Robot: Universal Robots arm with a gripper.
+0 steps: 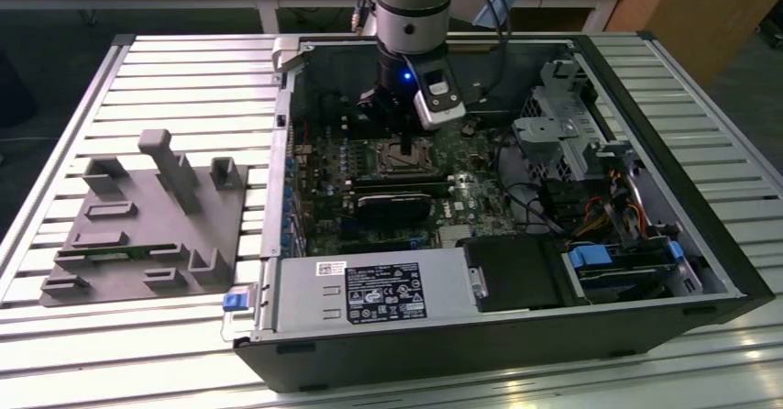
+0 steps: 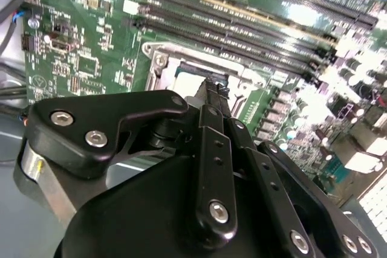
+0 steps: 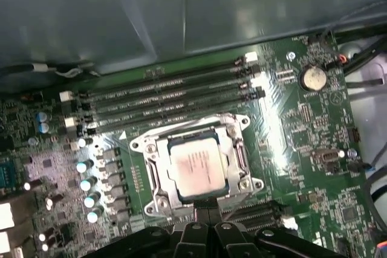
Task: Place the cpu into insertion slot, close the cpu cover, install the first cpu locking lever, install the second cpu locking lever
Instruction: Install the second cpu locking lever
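The cpu (image 3: 196, 166), a pale metallic square, lies flat in the insertion slot (image 3: 143, 145) on the green motherboard. The silvery cpu cover (image 3: 158, 176) lies down around it, framing the chip through its window. My gripper (image 3: 205, 212) hovers just off one side of the socket, its black fingers (image 3: 199, 214) pressed together with nothing seen between them. In the second wrist view the gripper (image 2: 210, 92) tips point at the socket rim (image 2: 181, 58). In the exterior view the arm stands over the insertion slot (image 1: 402, 156) inside the open case.
Long black memory slots (image 3: 169, 98) run beside the socket, with a coin battery (image 3: 313, 77) and a row of capacitors (image 3: 88, 182) nearby. A black graphics card (image 1: 394, 205) and power supply (image 1: 373, 290) sit nearer the camera. A grey fixture (image 1: 141, 221) lies on the exterior view's left.
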